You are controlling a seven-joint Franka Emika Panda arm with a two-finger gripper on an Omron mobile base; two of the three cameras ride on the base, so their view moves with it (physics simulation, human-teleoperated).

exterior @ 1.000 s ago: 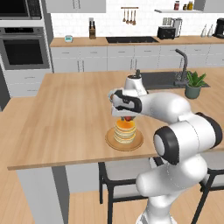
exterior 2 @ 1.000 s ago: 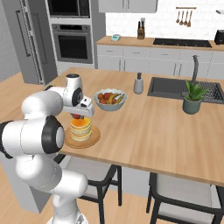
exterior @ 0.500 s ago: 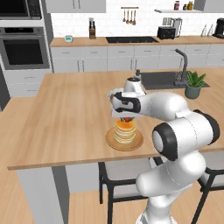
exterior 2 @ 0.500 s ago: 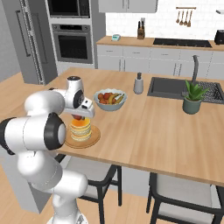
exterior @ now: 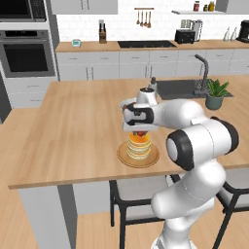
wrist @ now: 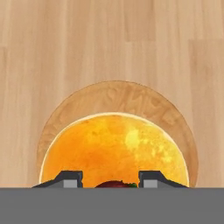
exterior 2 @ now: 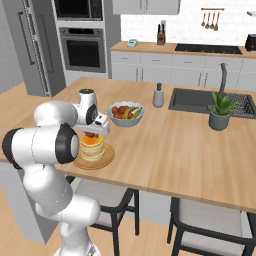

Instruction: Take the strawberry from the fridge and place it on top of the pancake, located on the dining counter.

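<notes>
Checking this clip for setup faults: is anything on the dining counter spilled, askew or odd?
Nothing stands out. The pancake stack sits level on its plate, and the end effector, just above it, holds the strawberry. The fruit bowl stands upright on the dining counter.

Pancake (wrist: 114, 151): golden-orange round stack, seen from above, centred on a round tan plate (wrist: 131, 97). Dining counter (wrist: 65, 48): light wood planks all around. Gripper (wrist: 110, 180): two dark fingertips at the bottom edge, with the strawberry (wrist: 116, 184) between them, red, partly hidden.
</notes>
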